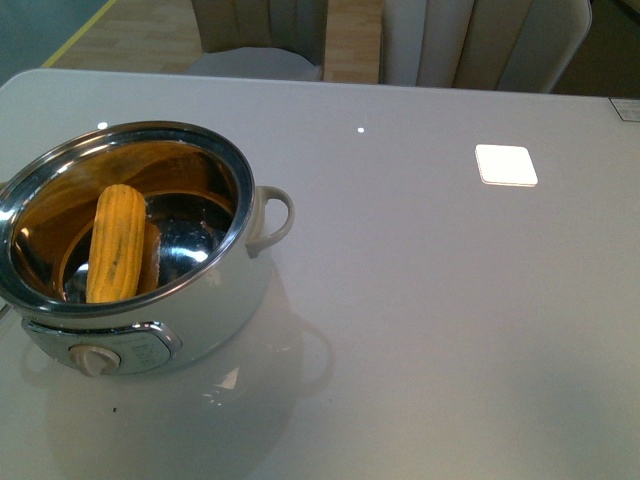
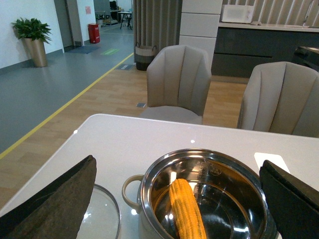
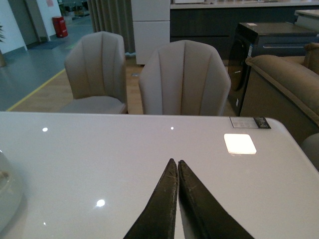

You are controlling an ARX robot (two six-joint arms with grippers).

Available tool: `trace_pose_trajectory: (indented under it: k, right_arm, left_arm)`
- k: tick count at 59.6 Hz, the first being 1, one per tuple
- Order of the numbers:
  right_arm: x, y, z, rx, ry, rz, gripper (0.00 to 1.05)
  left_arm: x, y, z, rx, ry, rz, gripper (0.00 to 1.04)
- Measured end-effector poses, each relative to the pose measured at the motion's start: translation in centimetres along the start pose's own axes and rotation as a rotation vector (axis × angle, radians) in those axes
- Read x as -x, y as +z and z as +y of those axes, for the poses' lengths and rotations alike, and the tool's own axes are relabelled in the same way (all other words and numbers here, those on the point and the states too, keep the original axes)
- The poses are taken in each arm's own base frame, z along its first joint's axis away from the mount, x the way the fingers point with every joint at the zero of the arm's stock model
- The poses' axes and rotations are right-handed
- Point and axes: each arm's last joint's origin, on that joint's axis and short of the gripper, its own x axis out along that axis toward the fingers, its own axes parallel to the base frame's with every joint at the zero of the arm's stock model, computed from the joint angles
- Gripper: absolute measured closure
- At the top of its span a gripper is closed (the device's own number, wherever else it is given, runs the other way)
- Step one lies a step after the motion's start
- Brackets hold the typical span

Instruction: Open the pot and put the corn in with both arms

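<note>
The white pot (image 1: 222, 290) stands open on the left of the table, its steel bowl uncovered. The yellow corn (image 1: 116, 243) lies inside it, leaning against the bowl's wall. Neither arm shows in the front view. In the left wrist view my left gripper (image 2: 178, 162) hangs open above the pot (image 2: 149, 185), its two dark fingers (image 2: 60, 199) spread wide to either side, with the corn (image 2: 187, 211) below and nothing held. My right gripper (image 3: 175, 162) is shut on nothing over bare table, well away from the pot's wall (image 3: 7, 191).
A glass lid (image 2: 102, 219) with a metal rim lies flat on the table beside the pot's loop handle (image 2: 130, 191). A bright square patch (image 1: 506, 165) marks the table's right part. Two grey chairs (image 3: 182, 79) stand beyond the far edge.
</note>
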Motion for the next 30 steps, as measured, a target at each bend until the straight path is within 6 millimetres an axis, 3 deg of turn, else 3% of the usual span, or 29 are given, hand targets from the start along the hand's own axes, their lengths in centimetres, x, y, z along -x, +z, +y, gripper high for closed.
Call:
trace_pose_trajectory:
  k: [30]
  right_arm:
    - [0.0, 0.0, 0.0, 0.0, 0.0, 0.0, 0.08]
  left_arm:
    - [0.0, 0.0, 0.0, 0.0, 0.0, 0.0, 0.07]
